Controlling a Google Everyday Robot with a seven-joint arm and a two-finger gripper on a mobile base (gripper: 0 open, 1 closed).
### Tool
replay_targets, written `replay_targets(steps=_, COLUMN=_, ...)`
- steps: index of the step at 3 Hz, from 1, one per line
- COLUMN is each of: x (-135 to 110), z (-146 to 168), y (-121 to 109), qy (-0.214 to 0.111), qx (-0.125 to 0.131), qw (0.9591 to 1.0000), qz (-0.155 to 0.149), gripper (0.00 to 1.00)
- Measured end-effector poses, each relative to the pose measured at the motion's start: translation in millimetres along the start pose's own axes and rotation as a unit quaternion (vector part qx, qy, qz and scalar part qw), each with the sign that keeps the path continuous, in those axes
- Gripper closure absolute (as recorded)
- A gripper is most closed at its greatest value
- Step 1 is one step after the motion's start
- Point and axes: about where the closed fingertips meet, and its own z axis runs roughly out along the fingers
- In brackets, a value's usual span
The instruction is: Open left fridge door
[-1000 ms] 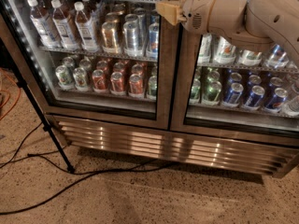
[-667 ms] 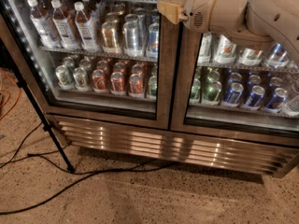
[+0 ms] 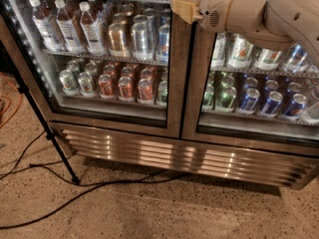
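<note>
**Asker:** Where is the door you are after?

**Me:** The left fridge door [image 3: 173, 93] fills the left and middle of my view. It is a glass pane in a steel frame. It lies flush with the right door [image 3: 259, 133], with only a dark narrow seam between them. A dotted light strip [image 3: 20, 40] runs down its left side.

**Asker:** And your claw?

**Me:** My claw [image 3: 183, 10] is up at the top, in front of the right upright of the left door's frame, just by that seam. My arm [image 3: 269, 14] reaches in from the right across the other door's upper glass. The claw is shut, but I cannot tell whether it touches the steel.

**Asker:** And the room?

**Me:** Under both doors runs a ribbed steel grille [image 3: 164, 153] that catches the light. The floor [image 3: 164, 213] is speckled tan stone. A black cable [image 3: 99, 185] snakes across it, and a thin black stand leg [image 3: 47, 128] slants down to it on the left. An orange cord [image 3: 10, 103] lies at the far left edge.

**Asker:** What escapes you?

**Me:** The tops of both doors are cut off, and the right door runs out of view. My arm hides part of its top shelf. I cannot pick the long handle out from the frame. Behind the left glass I see white-capped bottles [image 3: 65, 26] and rows of cans [image 3: 114, 83], but I cannot read their labels.
</note>
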Motion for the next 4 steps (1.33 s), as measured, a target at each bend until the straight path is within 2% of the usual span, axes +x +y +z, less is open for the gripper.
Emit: replay_targets(steps=4, x=-6.1, z=-1.5, y=0.2, qy=0.005, qx=0.004, qw=0.9998, qz=-0.017, gripper=1.0)
